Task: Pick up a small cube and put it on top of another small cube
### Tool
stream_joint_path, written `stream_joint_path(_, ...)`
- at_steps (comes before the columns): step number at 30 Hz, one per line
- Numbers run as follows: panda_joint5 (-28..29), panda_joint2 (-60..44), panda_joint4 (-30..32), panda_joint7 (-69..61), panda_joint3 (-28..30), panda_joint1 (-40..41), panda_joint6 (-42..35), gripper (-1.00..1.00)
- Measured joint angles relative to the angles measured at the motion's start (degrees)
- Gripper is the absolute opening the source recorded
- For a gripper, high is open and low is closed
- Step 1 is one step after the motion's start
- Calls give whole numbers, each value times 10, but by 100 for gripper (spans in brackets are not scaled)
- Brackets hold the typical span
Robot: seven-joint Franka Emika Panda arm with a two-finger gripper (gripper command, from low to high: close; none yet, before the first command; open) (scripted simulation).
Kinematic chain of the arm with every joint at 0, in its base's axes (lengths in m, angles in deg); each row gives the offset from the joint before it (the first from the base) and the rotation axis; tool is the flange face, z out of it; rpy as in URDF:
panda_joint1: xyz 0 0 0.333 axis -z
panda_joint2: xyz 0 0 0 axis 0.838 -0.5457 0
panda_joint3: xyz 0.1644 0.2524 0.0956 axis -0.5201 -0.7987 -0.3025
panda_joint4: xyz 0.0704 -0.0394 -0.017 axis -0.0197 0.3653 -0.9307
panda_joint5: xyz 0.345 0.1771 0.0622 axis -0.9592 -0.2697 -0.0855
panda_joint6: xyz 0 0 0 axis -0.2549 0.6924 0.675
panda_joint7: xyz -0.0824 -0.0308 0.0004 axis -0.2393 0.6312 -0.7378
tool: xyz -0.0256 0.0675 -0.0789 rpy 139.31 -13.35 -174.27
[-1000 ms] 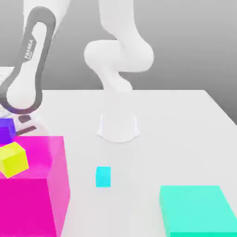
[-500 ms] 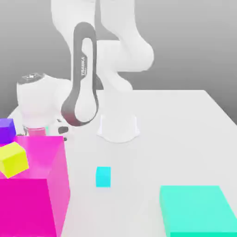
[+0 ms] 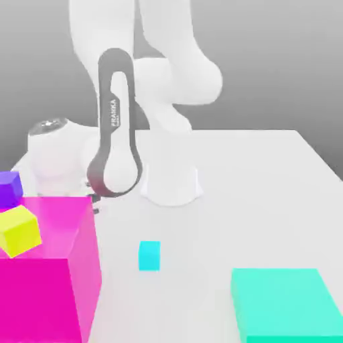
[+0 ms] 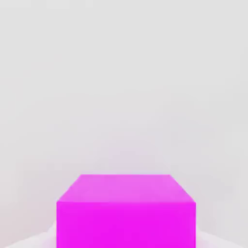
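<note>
Arm [image 3: 120, 127] bends low over white worktop [image 3: 268, 201], behind big magenta block [image 3: 47, 268] at exterior view's left; hand [image 3: 94, 201] sits at block's far top edge, fingers apart, small magenta cube between them; yellow cube [image 3: 19, 230] lies tilted on magenta block; purple cube [image 3: 9, 189] just behind it; cyan cube [image 3: 149, 255] alone mid-worktop; teal block [image 3: 285, 305] near exterior view's right; hand view faces small magenta cube.

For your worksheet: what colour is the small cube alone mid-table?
Cyan cube, clearest in the exterior view.
</note>
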Motion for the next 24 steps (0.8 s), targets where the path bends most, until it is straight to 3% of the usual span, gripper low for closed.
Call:
stream_joint_path(6,176,86,24,131,90,-46,-54,-100)
stream_joint_path(7,182,91,23,129,96,-36,-65,-100)
stream_joint_path(24,33,63,-196,-276,97,91,-355,-100)
